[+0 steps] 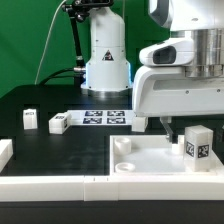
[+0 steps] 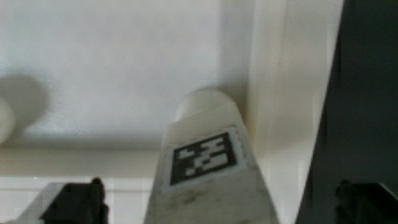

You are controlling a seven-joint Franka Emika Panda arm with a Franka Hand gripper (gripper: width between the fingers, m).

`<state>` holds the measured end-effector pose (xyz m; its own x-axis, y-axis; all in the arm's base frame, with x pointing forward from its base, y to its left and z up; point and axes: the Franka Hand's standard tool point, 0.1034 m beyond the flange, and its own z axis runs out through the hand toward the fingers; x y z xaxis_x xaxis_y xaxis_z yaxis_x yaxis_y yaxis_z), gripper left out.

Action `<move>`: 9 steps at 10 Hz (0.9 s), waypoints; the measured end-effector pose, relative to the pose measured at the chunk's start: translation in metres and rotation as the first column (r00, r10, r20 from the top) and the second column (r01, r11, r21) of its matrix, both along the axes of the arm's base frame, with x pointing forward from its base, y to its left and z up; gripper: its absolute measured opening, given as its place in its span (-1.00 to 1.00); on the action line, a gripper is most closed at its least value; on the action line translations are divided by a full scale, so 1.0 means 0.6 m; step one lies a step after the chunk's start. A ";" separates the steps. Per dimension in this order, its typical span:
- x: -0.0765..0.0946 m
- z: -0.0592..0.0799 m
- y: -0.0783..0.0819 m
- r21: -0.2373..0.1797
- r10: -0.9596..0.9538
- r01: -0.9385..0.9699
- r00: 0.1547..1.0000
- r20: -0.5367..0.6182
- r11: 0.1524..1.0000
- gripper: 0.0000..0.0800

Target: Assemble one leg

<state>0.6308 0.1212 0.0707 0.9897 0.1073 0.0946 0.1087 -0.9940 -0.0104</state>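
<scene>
A leg (image 1: 197, 143), a small white post with a black-and-white tag, stands upright on the white panel (image 1: 140, 170) near the corner at the exterior view's right. My gripper (image 1: 180, 129) hangs just above and behind it, and one dark finger (image 1: 168, 128) shows beside the leg. In the wrist view the leg (image 2: 210, 160) lies between my two fingers (image 2: 75, 202), with a gap on each side. My gripper (image 2: 217, 206) is open and holds nothing. The panel (image 2: 107, 60) fills the background there.
Two more small legs (image 1: 30, 119) (image 1: 58, 123) lie on the black table at the exterior view's left, and another white part (image 1: 5, 152) lies at the far left edge. The marker board (image 1: 105, 118) lies in front of the robot base (image 1: 105, 60). A round socket (image 1: 124, 146) shows in the panel.
</scene>
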 end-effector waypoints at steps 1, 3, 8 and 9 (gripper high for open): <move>0.001 0.000 -0.004 -0.015 0.100 -0.100 0.995 0.002 0.995 0.62; 0.001 0.000 -0.005 -0.023 0.140 -0.140 0.990 0.003 0.990 0.35; 0.000 -0.002 -0.005 -0.012 0.055 -0.055 0.998 0.003 0.998 -0.27; 0.000 -0.002 -0.004 0.000 -0.046 0.046 0.999 0.012 0.999 -0.27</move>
<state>0.6309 0.1187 0.0696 0.9924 0.0617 0.1062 0.0630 -0.9980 -0.0091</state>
